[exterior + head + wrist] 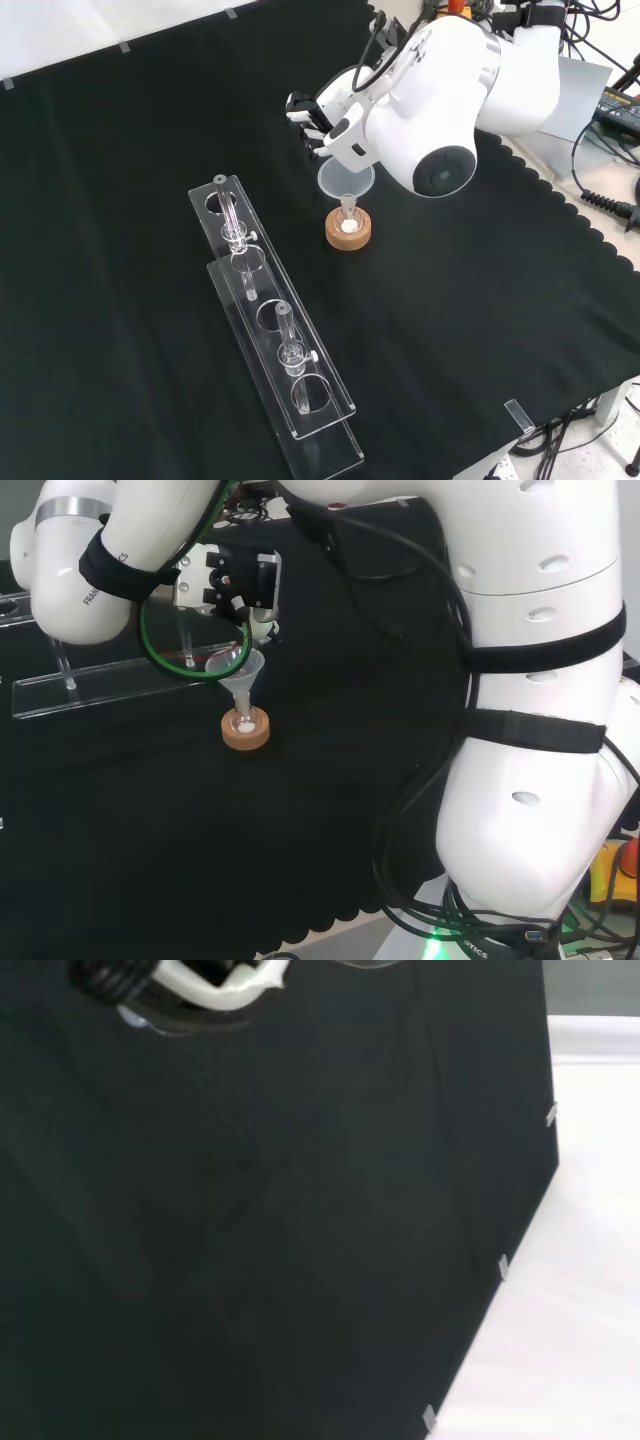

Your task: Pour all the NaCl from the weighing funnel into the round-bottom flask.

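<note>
head view: the flask point(246, 723) sits on a cork ring point(246, 731) around the middle of the bench, a bit toward the far edge, with a clear cone-shaped funnel point(244, 674) stuck in its neck. the hand point(228, 579) is right above the funnel, black and white, fingers curled down round a small clear piece, looks like the weighing funnel point(226, 659), tilted over the funnel's rim. something white shows at the bottom of the flask. behind it a long clear acrylic rack point(100, 681) lies across the black cloth point(300, 830).

front view: same cork ring point(348, 231) and flask point(348, 222), well in from the bench edges. the wide funnel mouth point(345, 180) sits just under the hand point(312, 113), which comes in from the top, half hidden behind the big white link point(440, 90) with its round grey cap. to the left, one long clear two-level rack with round holes, glass pieces standing in it.

wrist view: blurred white bit of the hand point(215, 985) and smooth black cloth point(280, 1240) running to the bench's pale edge.
</note>
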### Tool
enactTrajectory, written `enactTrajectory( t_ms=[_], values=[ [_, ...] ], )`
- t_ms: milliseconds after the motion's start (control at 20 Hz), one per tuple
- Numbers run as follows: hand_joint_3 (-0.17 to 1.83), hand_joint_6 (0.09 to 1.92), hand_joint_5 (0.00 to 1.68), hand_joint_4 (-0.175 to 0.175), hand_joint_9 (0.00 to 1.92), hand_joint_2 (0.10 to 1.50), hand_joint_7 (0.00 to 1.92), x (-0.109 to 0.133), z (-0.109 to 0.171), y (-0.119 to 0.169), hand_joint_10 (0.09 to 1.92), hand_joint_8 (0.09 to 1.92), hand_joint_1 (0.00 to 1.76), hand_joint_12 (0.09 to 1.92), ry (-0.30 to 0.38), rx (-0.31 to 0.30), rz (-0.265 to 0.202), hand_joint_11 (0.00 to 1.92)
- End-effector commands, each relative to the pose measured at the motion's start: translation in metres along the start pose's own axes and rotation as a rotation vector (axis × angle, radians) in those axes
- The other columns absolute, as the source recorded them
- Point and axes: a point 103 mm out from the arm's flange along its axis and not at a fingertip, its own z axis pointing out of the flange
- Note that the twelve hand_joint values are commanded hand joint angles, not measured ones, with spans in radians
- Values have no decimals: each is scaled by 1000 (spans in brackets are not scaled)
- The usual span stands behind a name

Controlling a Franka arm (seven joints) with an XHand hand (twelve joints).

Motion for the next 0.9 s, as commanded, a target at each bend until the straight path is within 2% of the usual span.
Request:
enactTrajectory(
  t_ms=[50,550,700,900],
  values=[
    [458,693,1217,171,1381,784,1158,-1,-3,-1,135,436,1107,974,-44,6,10,966],
    [458,696,1215,175,1382,784,1159,-1,-16,-4,131,436,1105,974,-109,5,21,967],
    [459,696,1215,175,1383,784,1159,-1,-17,-4,130,436,1105,974,-129,4,40,968],
    [459,697,1215,175,1383,784,1160,-2,-18,-5,129,436,1105,974,-134,12,47,969]
  ],
)
